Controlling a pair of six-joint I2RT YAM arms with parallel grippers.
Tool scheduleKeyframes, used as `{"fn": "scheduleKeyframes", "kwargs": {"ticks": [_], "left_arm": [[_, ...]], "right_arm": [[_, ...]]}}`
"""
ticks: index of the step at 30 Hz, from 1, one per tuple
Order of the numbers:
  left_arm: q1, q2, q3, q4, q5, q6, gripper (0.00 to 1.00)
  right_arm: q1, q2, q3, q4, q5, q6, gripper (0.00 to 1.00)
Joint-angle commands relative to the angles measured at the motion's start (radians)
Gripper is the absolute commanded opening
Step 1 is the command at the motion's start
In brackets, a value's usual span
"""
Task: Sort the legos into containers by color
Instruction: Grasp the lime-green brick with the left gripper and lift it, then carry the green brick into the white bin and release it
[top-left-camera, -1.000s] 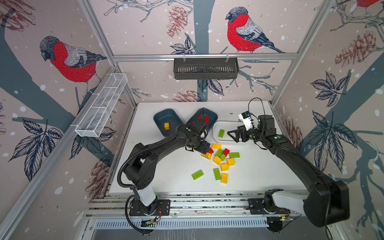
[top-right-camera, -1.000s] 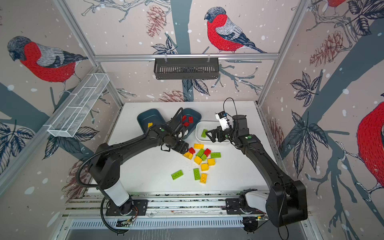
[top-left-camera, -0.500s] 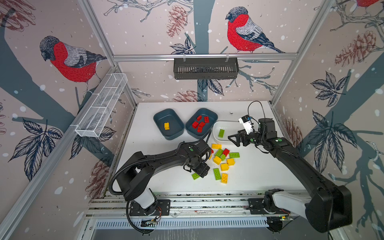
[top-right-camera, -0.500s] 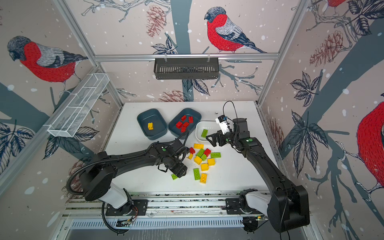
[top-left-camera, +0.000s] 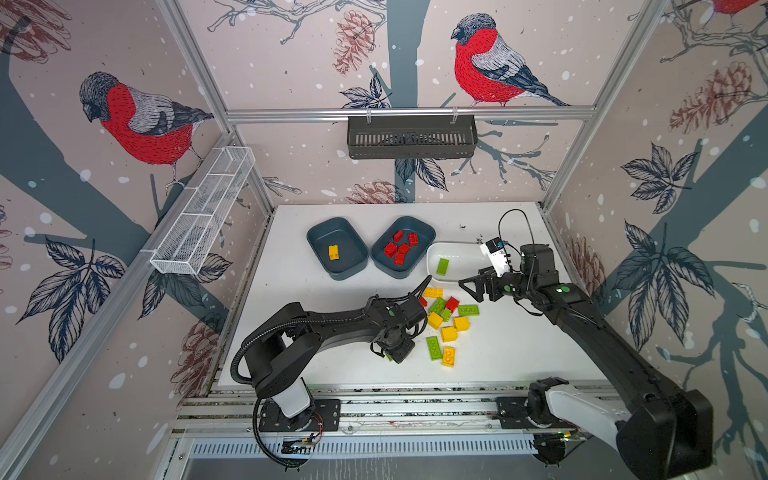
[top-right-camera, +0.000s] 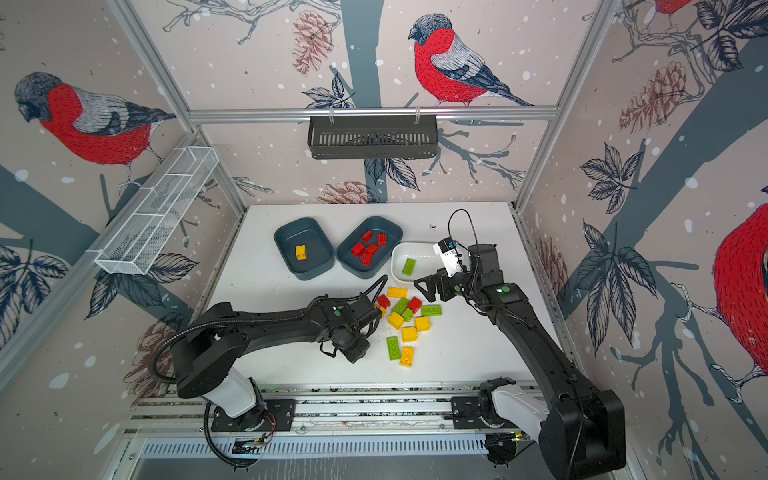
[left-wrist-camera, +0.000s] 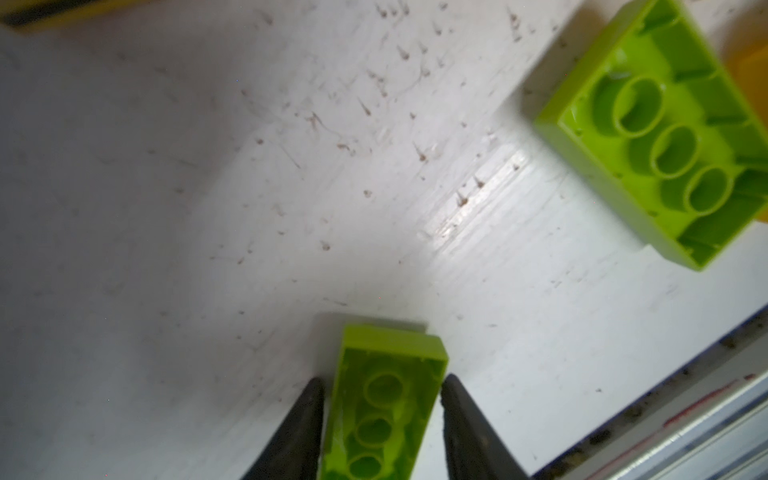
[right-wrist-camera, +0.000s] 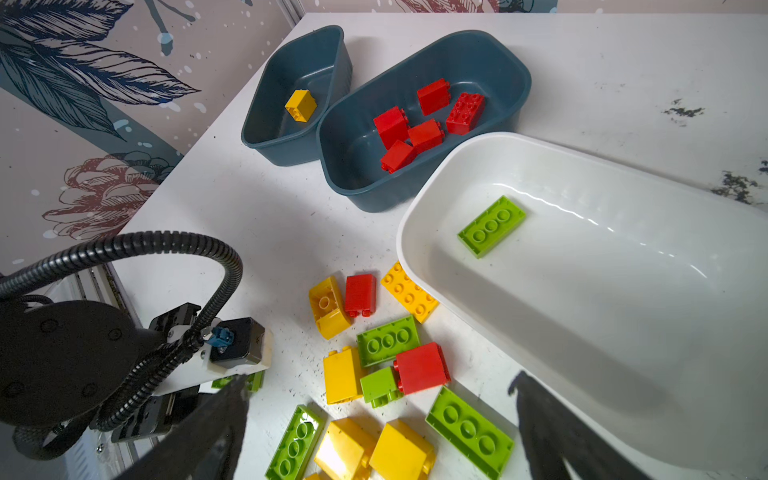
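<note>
Jaws of the left gripper (left-wrist-camera: 380, 380) pinch an upturned green lego (left-wrist-camera: 384, 419) by its long sides, low on the table (left-wrist-camera: 208, 166). Right gripper (top-left-camera: 471, 289) hangs spread and empty, loose legos (top-left-camera: 435, 321) beneath its fingers (right-wrist-camera: 216, 415), white tub (right-wrist-camera: 623, 299) holding one green brick (right-wrist-camera: 491, 226) just ahead of it.

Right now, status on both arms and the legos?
Left gripper jaws flank lime brick on table, grip unconfirmed. Right gripper jaws open, empty, beside white tub. Pile unsorted; nothing in the way.
</note>
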Motion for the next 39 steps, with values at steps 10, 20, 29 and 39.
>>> {"fn": "scheduleKeyframes", "kwargs": {"ticks": [10,20,29,39], "left_arm": [[0.042,-0.001,0.164,-0.121,-0.063,-0.014,0.30],[0.208,0.131,0.542,-0.051,0.027,-0.023,0.30],[0.241,0.420,0.928,0.047,0.045,-0.070,0.30],[0.244,0.713,1.179,0.208,0.142,-0.159,0.30]], "right_arm": [[-0.006,-0.031,0.003,-0.018,0.040,-0.020,0.99],[-0.034,-0.053,0.004,0.014,0.064,-0.001,0.99],[-0.074,-0.097,-0.025,0.055,0.133,0.031,0.99],[-0.083,-0.101,-0.053,0.080,0.152,0.047,1.00]]}}
